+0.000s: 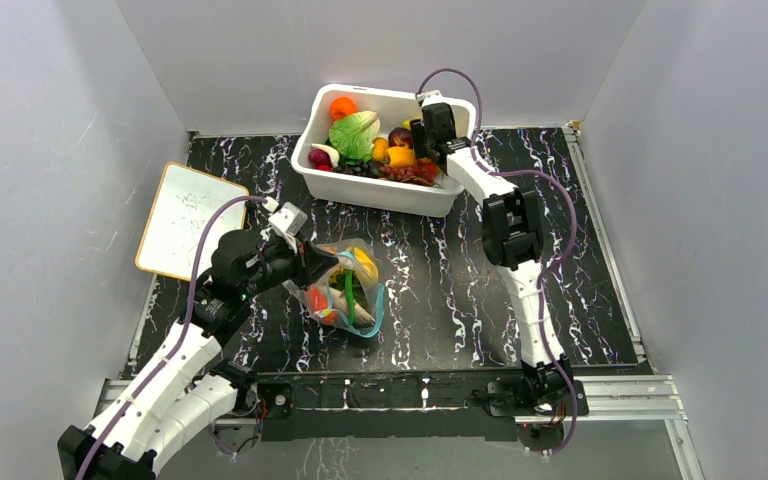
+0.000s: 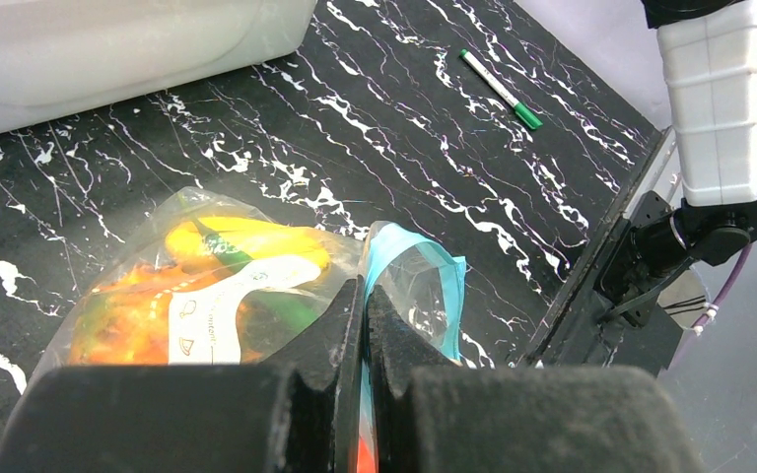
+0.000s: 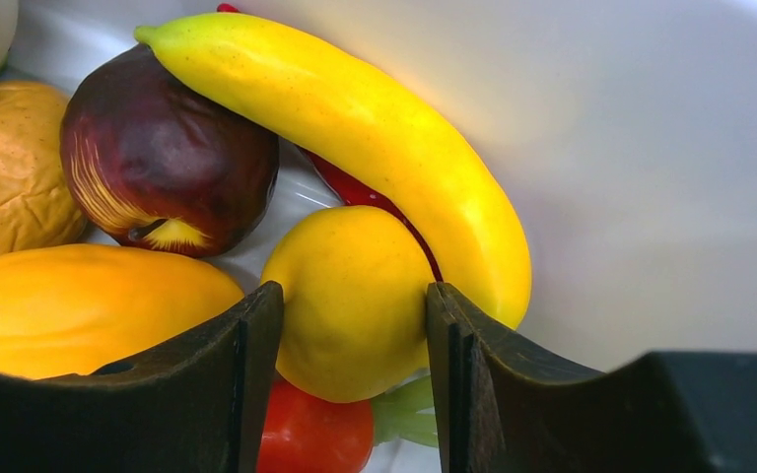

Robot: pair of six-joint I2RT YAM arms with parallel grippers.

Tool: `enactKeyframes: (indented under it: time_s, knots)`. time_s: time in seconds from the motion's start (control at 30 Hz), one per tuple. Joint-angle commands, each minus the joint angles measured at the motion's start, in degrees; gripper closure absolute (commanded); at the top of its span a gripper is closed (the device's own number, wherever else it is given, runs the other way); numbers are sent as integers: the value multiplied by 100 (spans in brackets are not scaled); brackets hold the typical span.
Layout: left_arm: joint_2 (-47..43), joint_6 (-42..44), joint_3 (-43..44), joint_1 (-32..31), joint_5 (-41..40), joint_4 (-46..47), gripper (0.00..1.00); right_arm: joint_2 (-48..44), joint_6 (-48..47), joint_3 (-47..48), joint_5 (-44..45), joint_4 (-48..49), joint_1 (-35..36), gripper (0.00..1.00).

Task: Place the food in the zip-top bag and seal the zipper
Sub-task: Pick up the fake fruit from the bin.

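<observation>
Two sets of jaws are at work. The right jaws are closed on a yellow fruit (image 3: pixel 345 256) in the white tub (image 1: pixel 380 192), upper centre overhead. They grip it by its middle, clear of the banana (image 3: pixel 375 128). The left jaws pinch the zipper (image 2: pixel 409 261), steadying the zip-top bag (image 1: pixel 348 292) lower centre-left on the surface (image 1: pixel 440 300).

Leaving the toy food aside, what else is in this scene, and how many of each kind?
Robot arms: 2 (left arm, right arm)
White tub: 1
Clear zip-top bag: 1
Whiteboard: 1
Green marker: 1
Total: 6
</observation>
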Motion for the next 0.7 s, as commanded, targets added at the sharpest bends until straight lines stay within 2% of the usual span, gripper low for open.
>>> enactKeyframes:
  time_s: [0.0, 0.67]
  knots:
    - [-140, 99, 39, -17, -74, 49, 100, -680, -44, -189, -70, 338, -29, 67]
    - [-311, 34, 2, -17, -194, 33, 100, -1938, 84, -1149, -328, 186, -12, 73]
